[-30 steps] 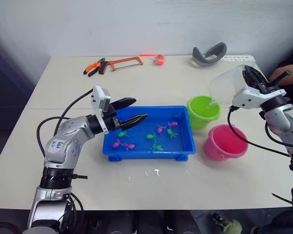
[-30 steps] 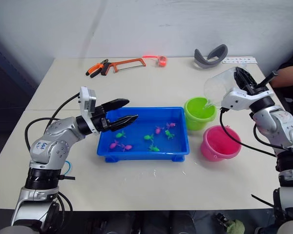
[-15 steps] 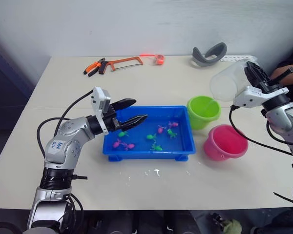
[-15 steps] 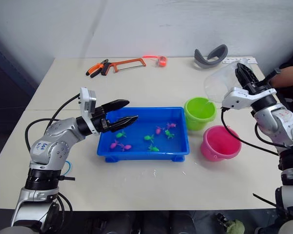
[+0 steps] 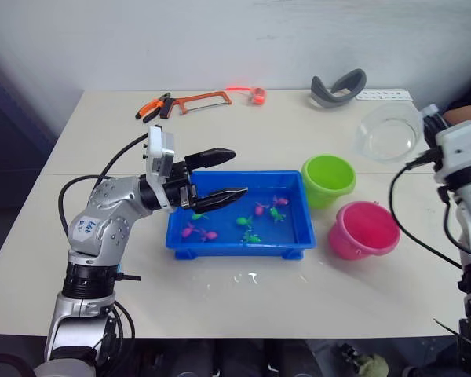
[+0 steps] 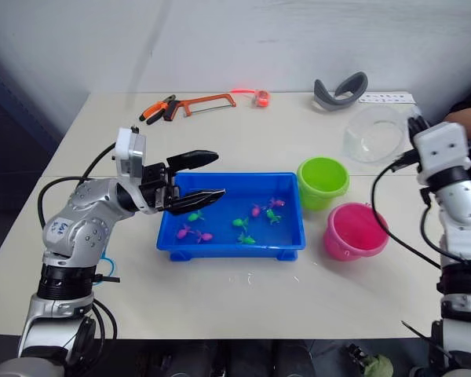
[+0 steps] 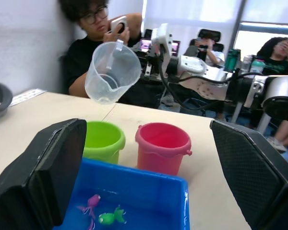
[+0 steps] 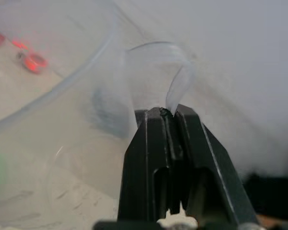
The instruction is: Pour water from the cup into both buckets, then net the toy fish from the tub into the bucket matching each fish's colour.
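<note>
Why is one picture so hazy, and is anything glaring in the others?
Right wrist view: the clear plastic cup sits right against the lens, hazing everything behind the right gripper. Left wrist view: bright windows wash out the background. Left eye view: a red glow beside the orange hacksaw.

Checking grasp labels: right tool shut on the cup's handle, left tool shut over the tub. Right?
One error: the left tool is open, not shut; the left eye view shows its fingers spread over the tub. The rest holds: the right wrist view shows the right tool shut on the cup's handle.
</note>
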Robot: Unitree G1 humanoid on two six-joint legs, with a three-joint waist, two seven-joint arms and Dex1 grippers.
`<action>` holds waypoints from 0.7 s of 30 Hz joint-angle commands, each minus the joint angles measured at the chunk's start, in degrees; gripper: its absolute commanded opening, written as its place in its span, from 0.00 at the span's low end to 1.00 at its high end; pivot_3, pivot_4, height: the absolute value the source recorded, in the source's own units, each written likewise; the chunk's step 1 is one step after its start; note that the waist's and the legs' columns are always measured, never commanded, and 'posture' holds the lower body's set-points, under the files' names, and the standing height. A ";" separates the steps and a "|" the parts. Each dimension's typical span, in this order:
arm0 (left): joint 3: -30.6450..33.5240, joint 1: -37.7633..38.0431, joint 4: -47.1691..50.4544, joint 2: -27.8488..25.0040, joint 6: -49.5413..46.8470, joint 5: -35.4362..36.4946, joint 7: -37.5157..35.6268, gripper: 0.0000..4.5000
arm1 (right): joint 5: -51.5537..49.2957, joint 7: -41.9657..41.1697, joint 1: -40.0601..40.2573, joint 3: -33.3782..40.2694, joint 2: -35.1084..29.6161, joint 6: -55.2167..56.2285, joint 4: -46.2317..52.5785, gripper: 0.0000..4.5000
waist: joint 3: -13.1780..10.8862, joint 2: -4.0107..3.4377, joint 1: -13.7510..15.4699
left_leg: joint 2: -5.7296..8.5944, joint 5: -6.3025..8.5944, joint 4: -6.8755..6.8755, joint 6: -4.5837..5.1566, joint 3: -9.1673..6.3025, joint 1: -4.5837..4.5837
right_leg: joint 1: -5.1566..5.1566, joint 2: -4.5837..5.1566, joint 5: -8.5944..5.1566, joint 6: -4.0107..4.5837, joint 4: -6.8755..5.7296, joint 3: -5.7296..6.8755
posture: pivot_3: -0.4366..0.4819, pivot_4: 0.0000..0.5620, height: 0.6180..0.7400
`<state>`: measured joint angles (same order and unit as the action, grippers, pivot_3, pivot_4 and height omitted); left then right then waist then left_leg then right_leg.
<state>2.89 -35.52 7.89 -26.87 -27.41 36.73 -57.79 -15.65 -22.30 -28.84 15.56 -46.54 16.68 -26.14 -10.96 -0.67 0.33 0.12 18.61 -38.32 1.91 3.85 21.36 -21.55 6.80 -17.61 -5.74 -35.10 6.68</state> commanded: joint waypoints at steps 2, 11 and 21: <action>-1.71 -4.63 3.62 -0.97 -1.59 2.17 -2.73 1.00 | -15.66 -1.59 5.15 11.98 -0.86 -19.70 10.19 0.02 | 0.00 0.00 0.38 | 0.01 0.00 -0.01 0.01 -0.01 0.00 | 0.01 0.01 0.00 0.00 0.01 0.00 | 0.48 0.27 1.00; -5.78 -6.92 5.71 -0.34 -3.51 3.27 -6.73 1.00 | -19.64 5.49 19.69 26.28 4.30 -30.55 13.13 0.02 | 0.01 -0.01 0.98 | 0.02 0.00 0.03 0.01 0.05 -0.03 | 0.02 -0.01 0.00 0.01 0.00 -0.05 | 0.48 0.27 1.00; -5.50 -4.05 3.56 -1.48 -2.83 1.11 -7.09 1.00 | -12.67 6.58 19.01 21.92 12.05 -23.47 4.08 0.02 | 0.02 -0.05 0.32 | 0.01 -0.01 0.07 0.00 0.17 -0.17 | -0.01 -0.06 0.00 0.01 -0.09 -0.24 | 0.48 0.27 1.00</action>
<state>-3.38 -39.60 10.45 -27.79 -30.93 37.87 -65.04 -29.45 -15.68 -9.17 37.73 -34.15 -9.34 -23.21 -10.95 -0.72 0.65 0.13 18.60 -38.25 1.91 4.02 21.19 -21.57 6.74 -17.61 -5.74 -35.19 6.44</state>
